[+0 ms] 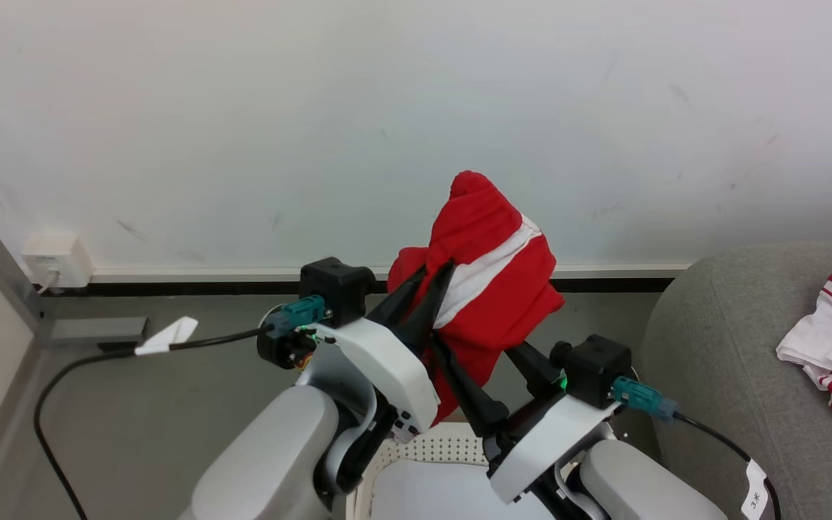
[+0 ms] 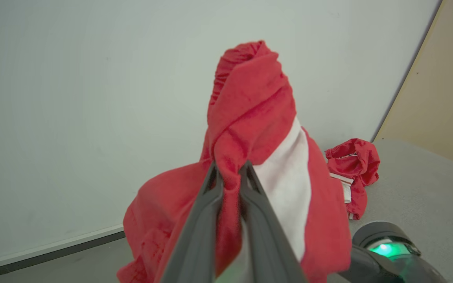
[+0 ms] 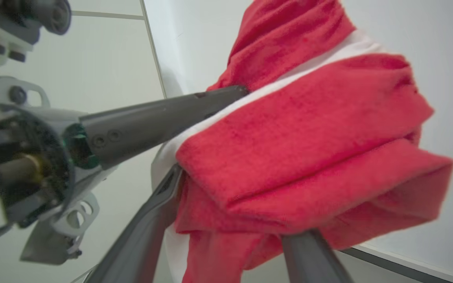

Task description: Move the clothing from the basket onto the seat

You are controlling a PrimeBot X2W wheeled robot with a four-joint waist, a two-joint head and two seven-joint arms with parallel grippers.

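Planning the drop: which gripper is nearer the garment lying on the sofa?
Right. The right gripper, open, is left of the sofa garment; the left gripper, clamping the raised garment, is farther left.

The basket (image 1: 436,449) is mostly hidden and cut off below.
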